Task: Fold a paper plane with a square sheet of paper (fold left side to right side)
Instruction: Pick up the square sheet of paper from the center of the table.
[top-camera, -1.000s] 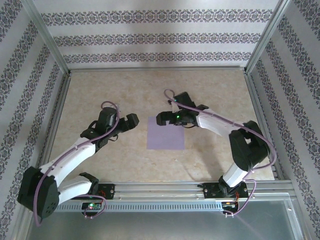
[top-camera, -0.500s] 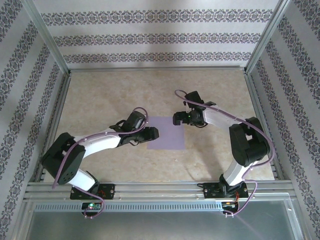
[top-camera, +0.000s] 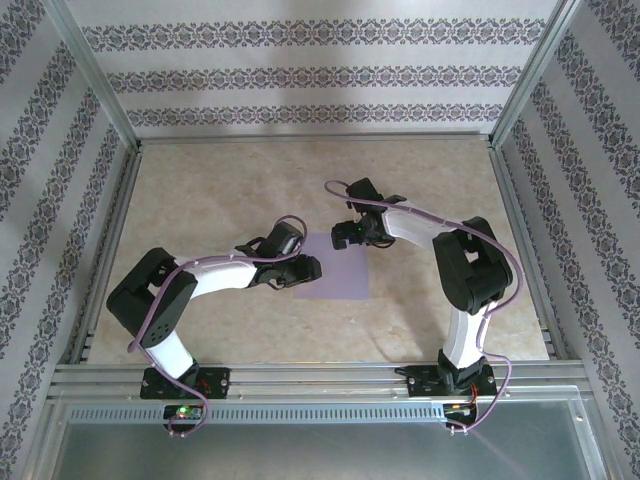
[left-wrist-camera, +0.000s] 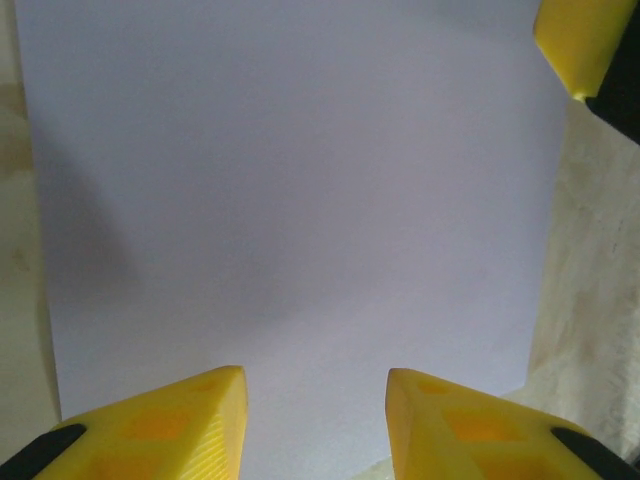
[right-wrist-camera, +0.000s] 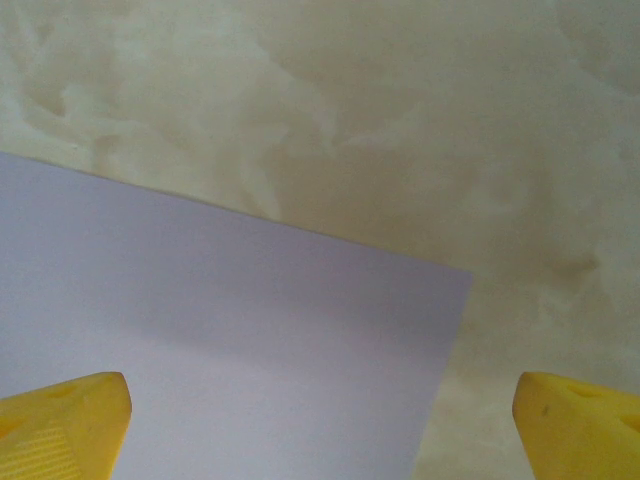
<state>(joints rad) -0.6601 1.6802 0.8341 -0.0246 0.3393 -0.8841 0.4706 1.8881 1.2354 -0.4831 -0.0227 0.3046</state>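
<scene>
Square sheet of paper (top-camera: 335, 275): plain lavender, lying flat and unfolded near the middle of the counter (top-camera: 200, 190), between the two arms; all four edges look straight.
Left pincer (top-camera: 308, 267): at the sheet's left edge, pointing across it towards the right.
Left pincer, wrist view (left-wrist-camera: 315, 378): released; the two yellow fingers (left-wrist-camera: 180, 420) stand apart, partly drawn in, with the sheet (left-wrist-camera: 290, 200) showing flat between them. Their tips sit over the sheet's nearest edge; I cannot tell whether they touch it.
Right pincer (top-camera: 340, 237): at the sheet's far edge, low over it.
Right pincer, wrist view (right-wrist-camera: 320, 385): released and spread wide, grasping nothing; one corner of the sheet (right-wrist-camera: 220, 330) lies between its fingertips (right-wrist-camera: 80, 415).
Meeting point: one fingertip of the right pincer (left-wrist-camera: 580, 40) shows beside the sheet's far corner in the left wrist view.
Counter: pale marbled beige, bare around the sheet.
Surroundings: patterned striped walls (top-camera: 320, 75) on three sides, a metal rail (top-camera: 320, 378) along the near edge.
</scene>
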